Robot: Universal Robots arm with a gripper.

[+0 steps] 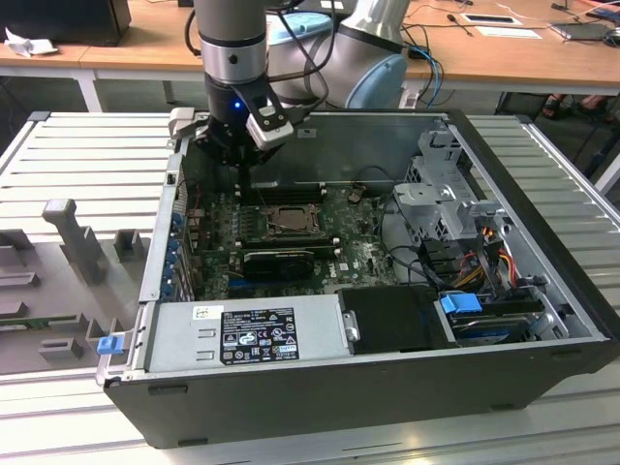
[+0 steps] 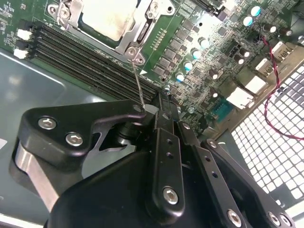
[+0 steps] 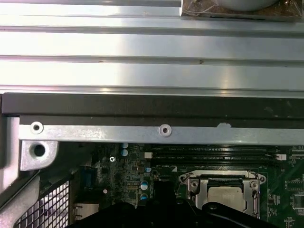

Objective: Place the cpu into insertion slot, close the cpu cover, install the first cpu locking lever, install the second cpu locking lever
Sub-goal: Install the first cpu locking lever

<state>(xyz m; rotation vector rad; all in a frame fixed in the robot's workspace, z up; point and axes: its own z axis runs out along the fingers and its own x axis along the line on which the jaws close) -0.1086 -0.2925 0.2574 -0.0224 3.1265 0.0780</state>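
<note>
Case (image 1: 339, 397): is lying open on the ribbed table (image 1: 87, 165), giving free way in from above.
Arm (image 1: 232, 48): is reaching down into the case at the exterior view's left, just beside the slot.
Board (image 1: 363, 254): is lying flat on the case floor, carrying the slot in its middle.
Gripper (image 2: 151, 108): is hovering just off one corner of the slot. Its tips are looking drawn nearly together, seemingly pinching the free end of a lever.
Slot (image 1: 281, 221): is holding the cpu, so the first step is looking done.
Cover (image 2: 145, 33): is lying flat around the cpu and framing it, so the closing is looking done too.
Cpu (image 2: 109, 16): is sitting square in the slot, its silver top showing through the cover's opening.
Lever (image 2: 137, 83): is standing up as a thin wire from the slot's corner to the gripper's tips, not lying latched. I am judging this locking step as under way. Whether the other lever is latched I cannot tell.
</note>
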